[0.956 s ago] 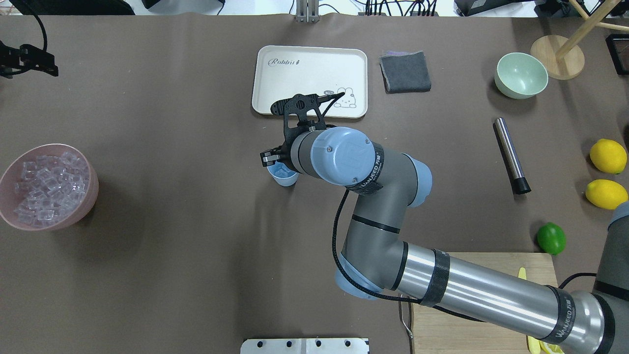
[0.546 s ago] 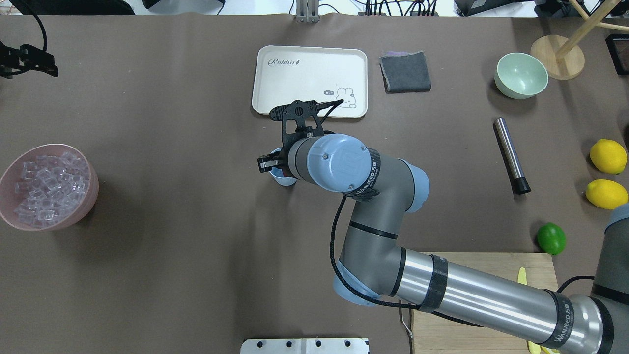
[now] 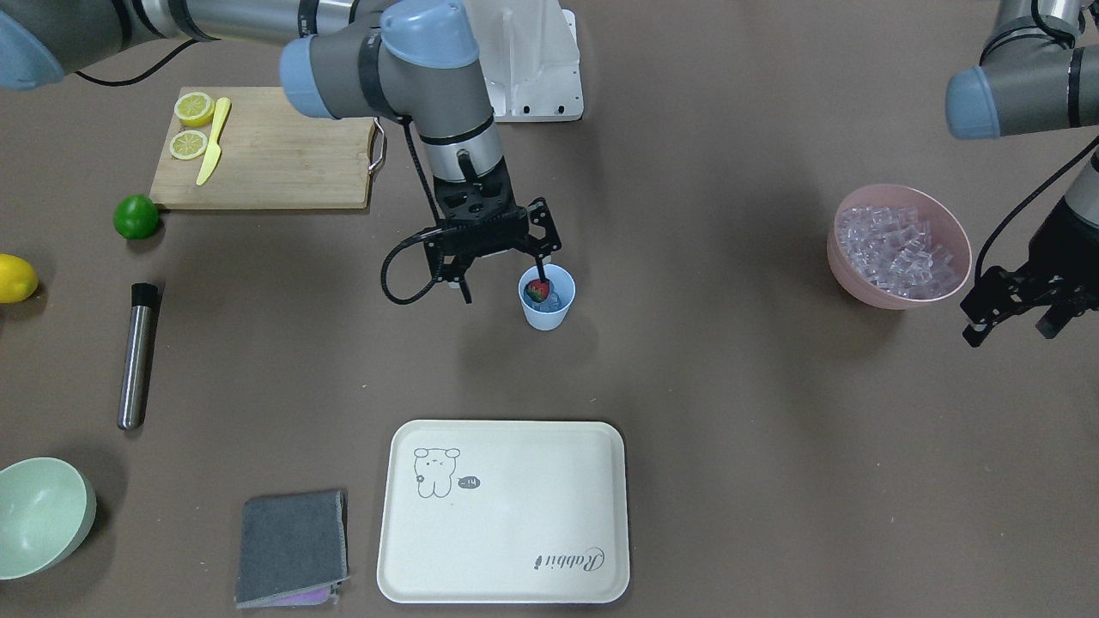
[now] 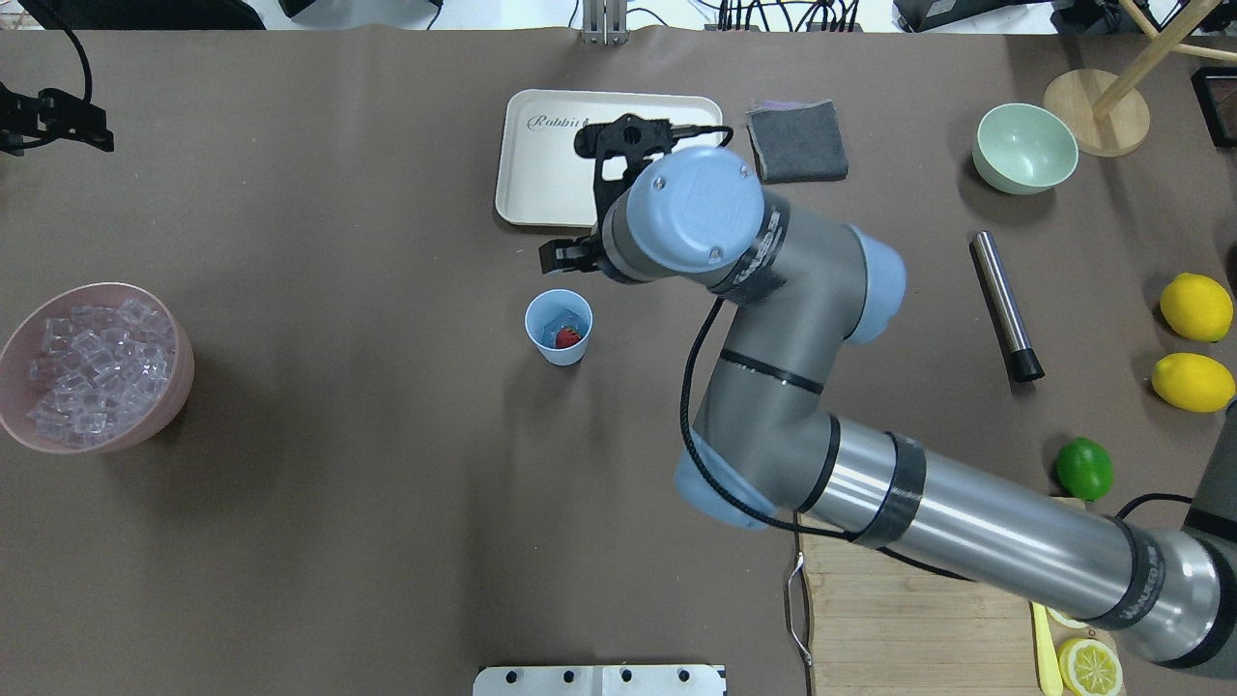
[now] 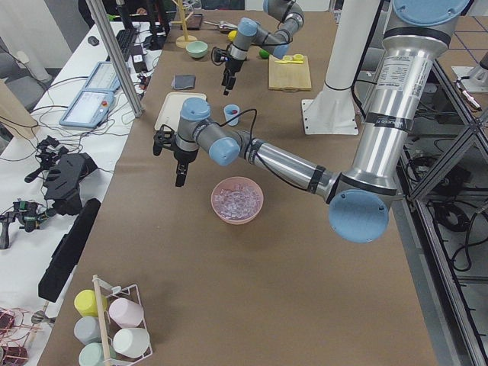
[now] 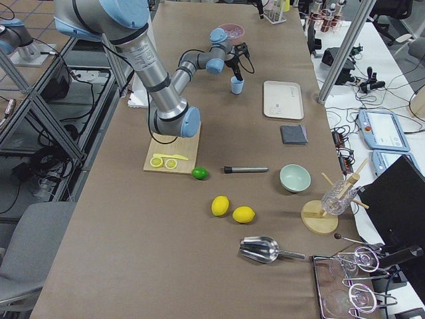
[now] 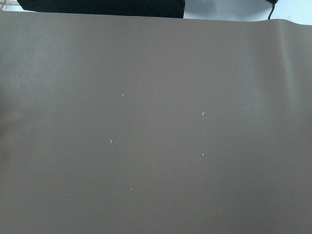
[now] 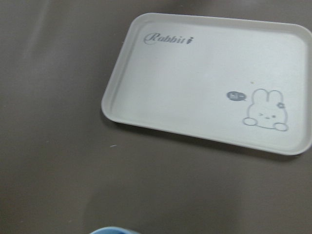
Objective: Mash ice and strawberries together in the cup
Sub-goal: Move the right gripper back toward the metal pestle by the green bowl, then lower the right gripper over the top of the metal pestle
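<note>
The light-blue cup (image 4: 559, 327) stands upright mid-table, in front of the tray. A dark-red strawberry (image 4: 568, 336) lies inside it on a few clear ice cubes (image 4: 549, 325); cup (image 3: 547, 298) and strawberry (image 3: 537, 292) also show in the front-facing view. Most of the ice (image 4: 92, 365) fills a pink bowl (image 4: 179, 382) at the table's left. My right gripper (image 3: 505, 281) hangs open and empty, raised just above the cup; the overhead view shows only part of it (image 4: 570, 256). My left gripper (image 3: 1011, 330) hovers open and empty beside the pink bowl (image 3: 893, 296). The cup rim (image 8: 112, 230) shows in the right wrist view.
A cream tray (image 4: 541, 174) lies beyond the cup, a grey cloth (image 4: 797, 140) and a pale green bowl (image 4: 1024, 147) to its right. A metal muddler (image 4: 1005, 304), two lemons (image 4: 1196, 306), a lime (image 4: 1083, 468) and a cutting board (image 4: 918, 619) are at the right.
My right gripper was low over the cup, covering it. It has risen and shifted toward the tray, and the strawberry now lies uncovered in the cup. The left arm has not moved.
</note>
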